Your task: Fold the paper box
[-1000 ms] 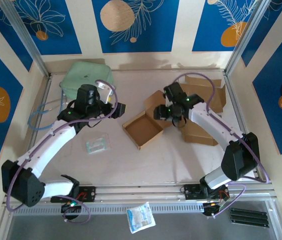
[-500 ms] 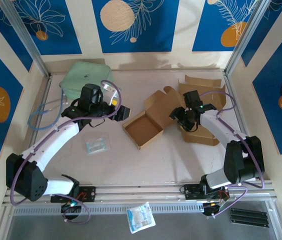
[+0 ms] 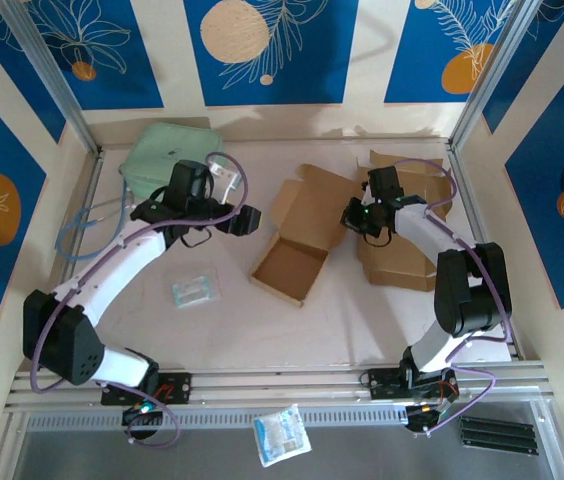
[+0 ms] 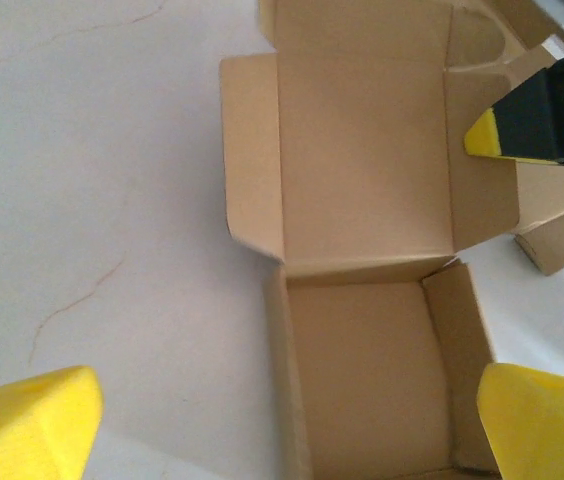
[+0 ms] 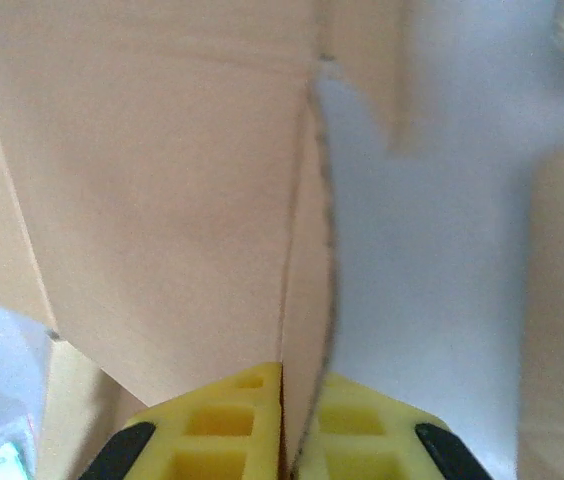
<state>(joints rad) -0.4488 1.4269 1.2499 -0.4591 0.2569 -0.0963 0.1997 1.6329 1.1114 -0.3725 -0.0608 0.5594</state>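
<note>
My right gripper (image 5: 284, 385) is pinched shut on the paper box (image 4: 362, 360) side flap (image 4: 482, 190); left gripper (image 4: 282, 390) gapes, empty. Fold it along crease, slowly.

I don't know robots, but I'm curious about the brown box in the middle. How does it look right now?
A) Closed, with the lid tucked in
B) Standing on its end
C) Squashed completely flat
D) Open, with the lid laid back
D: the cardboard box has its lid folded back and lying open behind it, and the left wrist view looks straight into its bare inside.
</note>
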